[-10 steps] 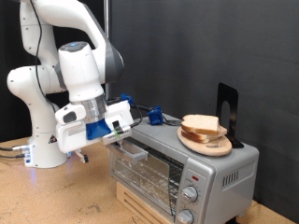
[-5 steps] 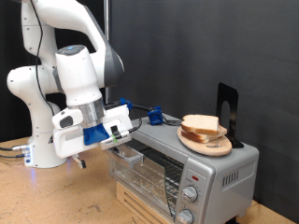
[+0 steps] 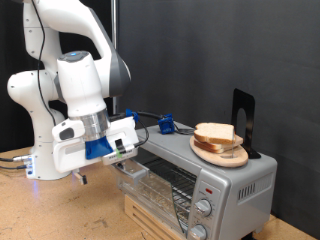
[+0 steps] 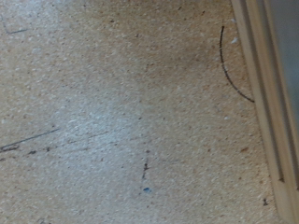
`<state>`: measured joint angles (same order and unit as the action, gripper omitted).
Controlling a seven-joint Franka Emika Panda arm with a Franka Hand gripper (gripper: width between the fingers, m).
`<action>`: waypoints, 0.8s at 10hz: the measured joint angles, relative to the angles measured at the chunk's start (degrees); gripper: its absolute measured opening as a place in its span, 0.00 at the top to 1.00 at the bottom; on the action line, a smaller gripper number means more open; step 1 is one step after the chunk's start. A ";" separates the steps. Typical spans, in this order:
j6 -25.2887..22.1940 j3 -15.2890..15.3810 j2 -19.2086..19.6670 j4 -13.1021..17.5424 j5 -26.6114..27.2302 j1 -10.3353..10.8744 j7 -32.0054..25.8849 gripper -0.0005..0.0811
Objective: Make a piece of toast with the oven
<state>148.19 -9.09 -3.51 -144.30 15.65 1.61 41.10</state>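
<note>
The white-and-blue two-finger gripper [image 3: 124, 156] sits at the upper edge of the boxy silver-grey toaster oven's glass door [image 3: 155, 186], its fingertips small but visible. Below the hand, the picture's bottom edge cuts off the oven. The wrist view shows no fingers, only the speckled tan tabletop [image 4: 121, 112] and a grooved wooden piece at the right.

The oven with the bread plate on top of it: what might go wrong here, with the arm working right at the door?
1. The gripper sits at the oven door's top edge; a slip could let the door drop or snap.
2. The bread slices lie on a wooden plate atop the oven; a hard tug might jolt them off.
3. The oven stands on a wooden box and could shift if pulled.
</note>
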 joint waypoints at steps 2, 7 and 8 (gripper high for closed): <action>1.36 -0.23 1.65 0.38 -0.20 -0.76 0.00 0.00; 2.66 -0.97 3.61 1.41 0.28 -1.21 -0.52 0.00; 2.89 -1.09 3.88 1.41 0.23 -1.29 -0.52 0.00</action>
<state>151.07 -10.18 0.37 -142.89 15.88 0.32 40.58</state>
